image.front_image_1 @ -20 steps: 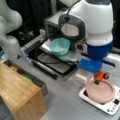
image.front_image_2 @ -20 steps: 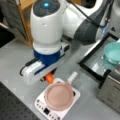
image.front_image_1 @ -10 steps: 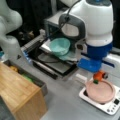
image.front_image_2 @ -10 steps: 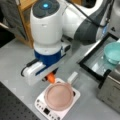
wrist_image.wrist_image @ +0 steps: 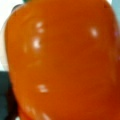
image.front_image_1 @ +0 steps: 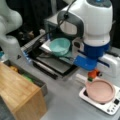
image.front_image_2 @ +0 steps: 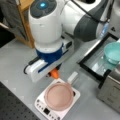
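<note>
My gripper (image.front_image_1: pixel 92 74) (image.front_image_2: pixel 54 73) is shut on an orange pepper-like vegetable (image.front_image_1: pixel 93 73) (image.front_image_2: pixel 54 74) (wrist_image.wrist_image: pixel 62 62), which fills the wrist view. In both front views the vegetable hangs by the far rim of a pink bowl (image.front_image_1: pixel 100 91) (image.front_image_2: pixel 59 96). The bowl sits on a white scale-like base with buttons (image.front_image_1: pixel 110 108) (image.front_image_2: pixel 42 108). The fingers are mostly hidden behind the blue and white hand.
A teal bowl (image.front_image_1: pixel 60 46) (image.front_image_2: pixel 114 52) rests on a dark tray with a shiny surface (image.front_image_1: pixel 53 65) (image.front_image_2: pixel 96 65). A wooden box (image.front_image_1: pixel 20 95) stands at a front view's left. A silver appliance (image.front_image_2: pixel 111 92) is beside the scale.
</note>
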Available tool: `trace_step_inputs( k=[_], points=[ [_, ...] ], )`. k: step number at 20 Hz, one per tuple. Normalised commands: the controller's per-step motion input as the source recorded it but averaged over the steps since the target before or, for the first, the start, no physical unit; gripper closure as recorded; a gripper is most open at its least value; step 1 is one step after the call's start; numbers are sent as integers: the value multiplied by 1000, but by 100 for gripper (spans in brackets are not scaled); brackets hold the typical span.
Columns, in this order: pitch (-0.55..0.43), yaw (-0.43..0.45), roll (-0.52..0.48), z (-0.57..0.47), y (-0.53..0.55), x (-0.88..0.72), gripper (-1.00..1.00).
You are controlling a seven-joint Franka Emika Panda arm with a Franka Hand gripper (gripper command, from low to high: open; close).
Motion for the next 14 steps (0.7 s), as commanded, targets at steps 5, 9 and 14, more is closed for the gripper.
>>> trace_step_inputs(
  k=[5, 9, 14],
  points=[
    [-7, -65, 175, -59, -172, -492, 100],
    [-72, -34, 180, -87, -62, -607, 100],
    [-119, 1, 165, -114, 43, -702, 100]
  ],
)
